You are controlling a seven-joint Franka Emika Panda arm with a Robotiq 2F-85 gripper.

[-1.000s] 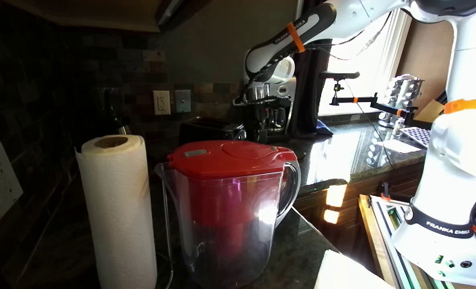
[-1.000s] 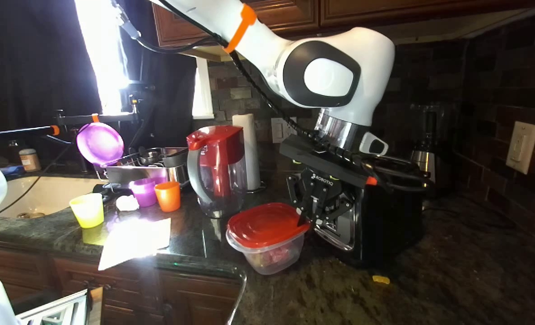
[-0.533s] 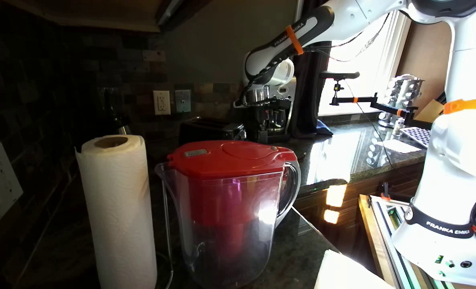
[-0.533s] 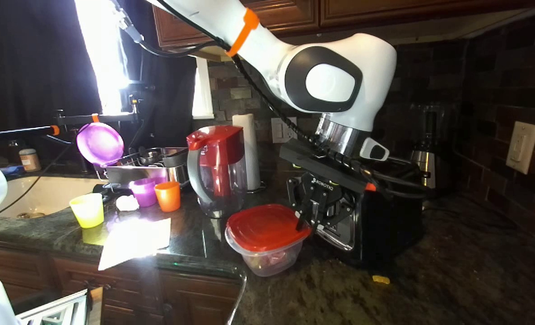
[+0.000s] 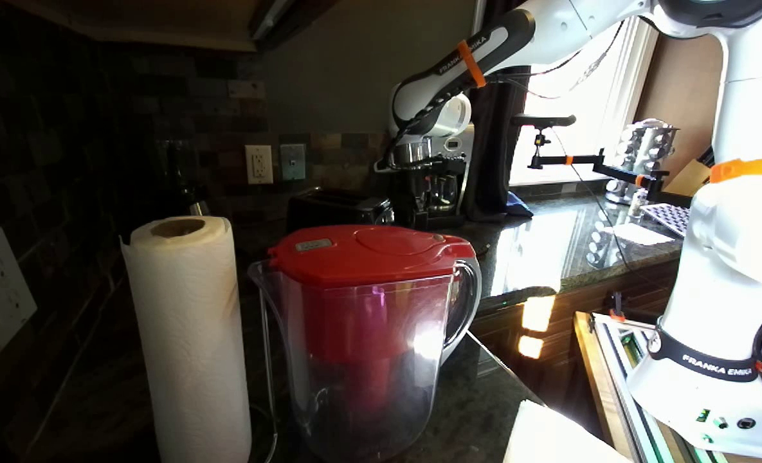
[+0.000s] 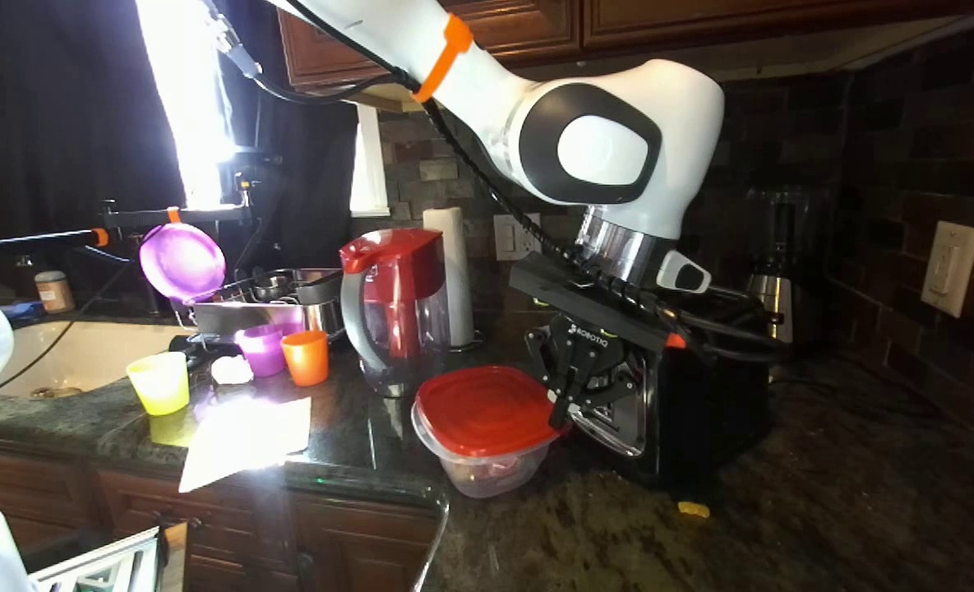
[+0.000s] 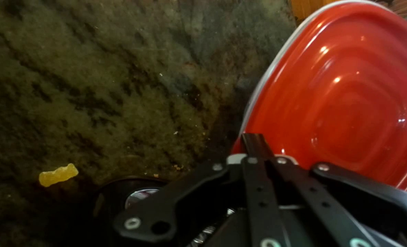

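My gripper (image 6: 561, 407) points down at the near right corner of a red lid (image 6: 487, 409) in an exterior view. The lid sits on a clear plastic container (image 6: 493, 477) with pale and pinkish contents. In the wrist view the gripper (image 7: 253, 140) has its fingers together over the corner of the red lid (image 7: 347, 103), with the rim seemingly pinched between them; the grip itself is partly hidden. A small yellow piece (image 6: 694, 509) lies on the counter, also in the wrist view (image 7: 58, 175). In an exterior view a red-lidded pitcher (image 5: 361, 263) hides the container.
A black toaster (image 6: 708, 411) stands close behind the gripper. A paper towel roll (image 5: 191, 347) stands beside the pitcher. Yellow (image 6: 159, 383), purple (image 6: 261, 350) and orange (image 6: 305, 358) cups and a dish rack (image 6: 289, 308) are farther off. The counter edge (image 6: 433, 526) runs near the container.
The arm came down slightly between the two earlier moments. Since then the fingers have come together at the lid's corner, and the lid and container have shifted slightly.
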